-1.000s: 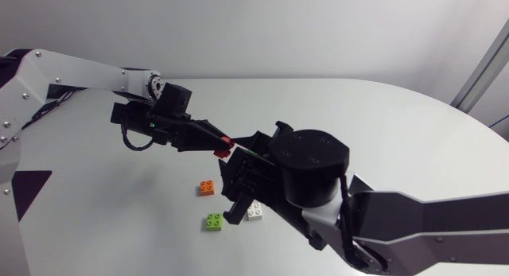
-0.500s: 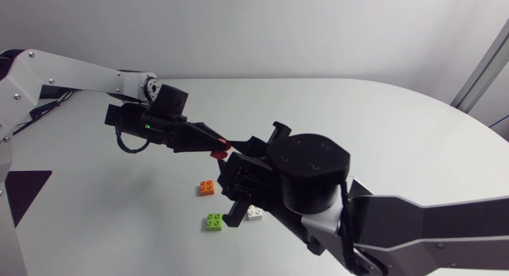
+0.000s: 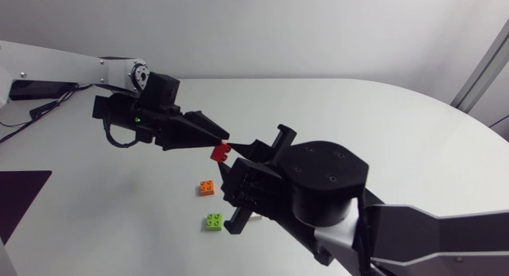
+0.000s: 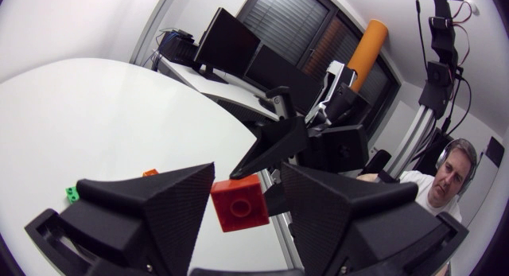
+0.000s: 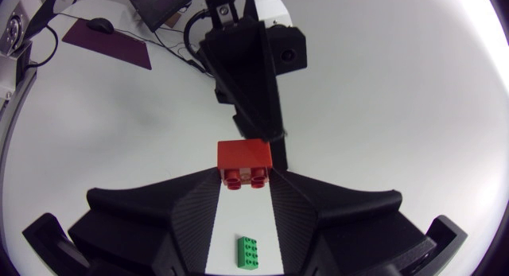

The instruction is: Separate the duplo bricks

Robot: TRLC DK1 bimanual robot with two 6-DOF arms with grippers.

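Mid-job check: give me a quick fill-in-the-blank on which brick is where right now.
1. The held brick, between the jaws of the right gripper, is ___.
2. In the right wrist view, the lone brick on the table under the right gripper is ___.
3. In the head view, that brick has an ___ neighbour on the table.
Missing words: red; green; orange.

Across the table, orange brick (image 4: 150, 172) and green brick (image 4: 72, 193) partly behind one of the fingers (image 4: 151, 208) of the left gripper (image 4: 248, 174).
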